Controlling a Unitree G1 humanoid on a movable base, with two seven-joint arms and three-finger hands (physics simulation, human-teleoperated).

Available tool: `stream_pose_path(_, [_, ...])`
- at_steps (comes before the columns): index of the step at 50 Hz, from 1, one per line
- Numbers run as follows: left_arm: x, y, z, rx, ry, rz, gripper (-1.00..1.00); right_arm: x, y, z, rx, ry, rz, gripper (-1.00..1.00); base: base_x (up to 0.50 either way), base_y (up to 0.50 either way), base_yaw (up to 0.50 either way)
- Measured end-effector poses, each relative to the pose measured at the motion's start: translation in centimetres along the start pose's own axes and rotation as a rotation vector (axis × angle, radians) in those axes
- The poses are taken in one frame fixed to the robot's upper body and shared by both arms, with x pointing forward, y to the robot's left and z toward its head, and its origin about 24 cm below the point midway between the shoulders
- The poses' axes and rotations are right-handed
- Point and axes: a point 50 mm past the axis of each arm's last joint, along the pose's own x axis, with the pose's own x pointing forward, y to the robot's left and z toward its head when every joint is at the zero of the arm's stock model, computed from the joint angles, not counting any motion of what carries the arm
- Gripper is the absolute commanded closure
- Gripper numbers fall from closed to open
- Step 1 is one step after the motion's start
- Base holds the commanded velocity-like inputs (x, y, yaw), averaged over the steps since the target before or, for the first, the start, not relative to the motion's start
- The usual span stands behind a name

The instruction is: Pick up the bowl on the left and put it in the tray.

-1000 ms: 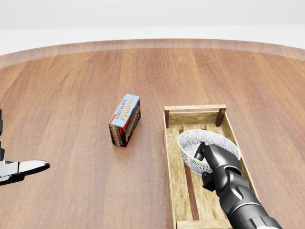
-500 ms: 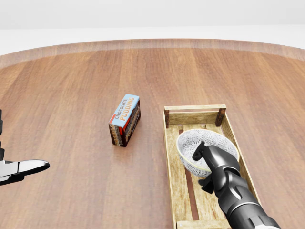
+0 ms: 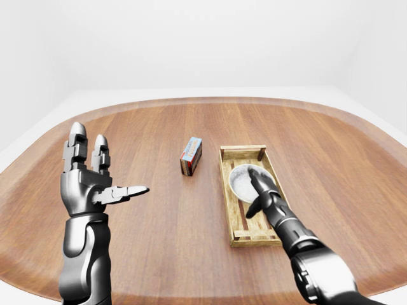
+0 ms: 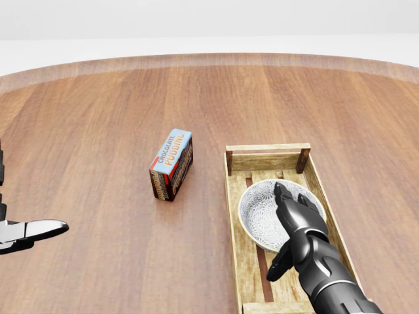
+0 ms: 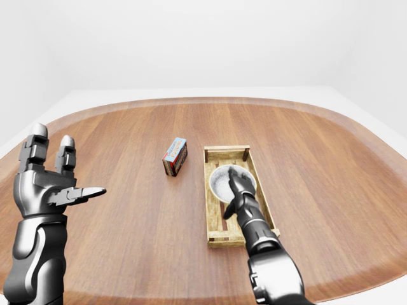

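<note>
The patterned bowl [image 4: 258, 219] rests flat inside the wooden tray [image 4: 267, 148], toward its twelve o'clock end in the head view, so the placement looks made. The right robot hand [image 4: 298, 226] lies over the bowl's four o'clock rim, fingers splayed and gripping nothing, apparently letting go. The left robot hand [image 3: 89, 184] is raised empty and spread at eight o'clock on the bench [image 4: 98, 118]. A pudding box [image 4: 171, 163] stands at ten o'clock from the tray, out of the way.

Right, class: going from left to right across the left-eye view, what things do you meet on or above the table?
The left robot hand → chocolate pudding box → wooden tray with the bowl inside it.
</note>
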Motion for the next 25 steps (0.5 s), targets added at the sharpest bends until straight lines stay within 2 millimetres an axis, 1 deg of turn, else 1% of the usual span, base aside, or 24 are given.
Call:
stream_pose_path(7, [0.0, 0.0, 0.0, 0.0, 0.002, -0.001, -1.0, -0.3, -0.6, 1.1, -0.034, -0.067, -0.005, -1.0, 0.0, 0.0, 0.0])
stream_pose_path(13, [0.0, -0.1, -0.1, 0.0, 0.004, -0.002, -1.0, -1.1, -1.1, 2.9, -0.113, -0.157, -0.003, -1.0, 0.0, 0.0, 0.0])
stream_pose_path(18, [-0.1, -0.1, -0.1, 0.001, 0.003, -0.002, -1.0, -2.2, -1.5, 4.6, -0.221, -0.224, 0.009, -1.0, 0.0, 0.0, 0.0])
stream_pose_path(25, [-0.1, -0.1, -0.1, 0.002, 0.003, -0.002, -1.0, -4.5, -1.1, 7.0, -0.393, -0.284, 0.029, -1.0, 0.0, 0.0, 0.0])
